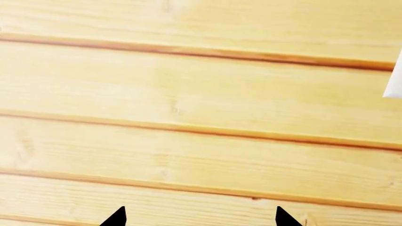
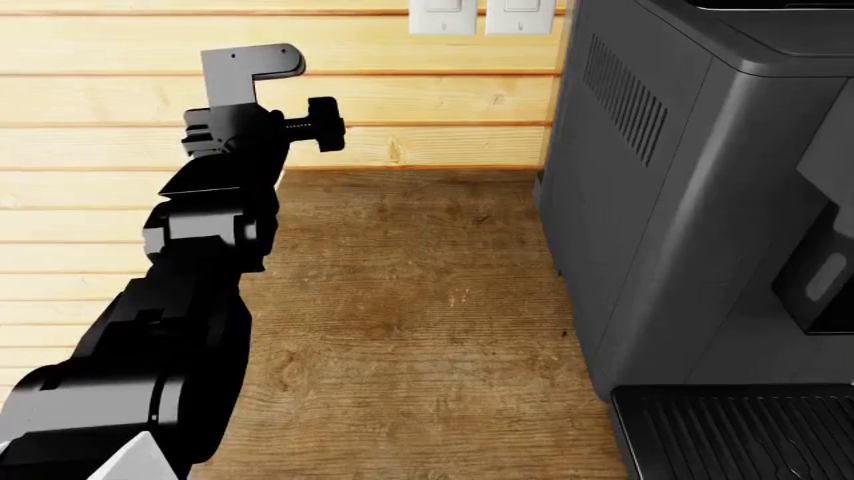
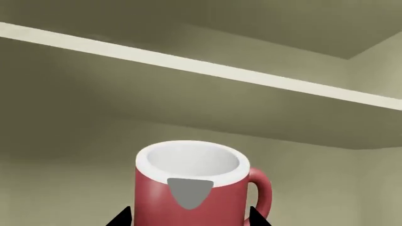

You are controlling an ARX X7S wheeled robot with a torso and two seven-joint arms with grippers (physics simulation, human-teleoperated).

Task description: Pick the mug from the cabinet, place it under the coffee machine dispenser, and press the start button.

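Mug: (image 3: 191,195) small and red with a white rim and white inside, upright, seen from my right wrist camera. Its handle sticks out to one side.
Mug location: inside a pale olive cabinet (image 3: 188,108), below a light-edged shelf board. The mug does not appear in my head camera.
Right gripper: (image 3: 187,217) my two black fingertips show on either side of the mug's body, close against its sides. They look closed around it, but whether they actually touch the red wall I cannot tell. A grey pointed pad (image 3: 188,192) lies over the front of the mug just below the rim.
Left gripper: (image 1: 199,217) my two black fingertips stand well apart with nothing between them, facing a wall of pale wooden planks (image 1: 201,94).
Left arm: (image 2: 200,280) black, raised at the left of my head view, in front of the plank wall and over a brown wooden counter (image 2: 414,300).
Coffee machine: (image 2: 667,180) tall, dark grey and boxy, standing on the counter at the right of my head view.
Dispenser: (image 2: 817,285) dark spout block on the machine's front, cut by the picture's edge.
Drip tray: (image 2: 734,435) black and ribbed, below the dispenser.
Wall switches: (image 2: 481,15) two white plates on the planks above the counter.
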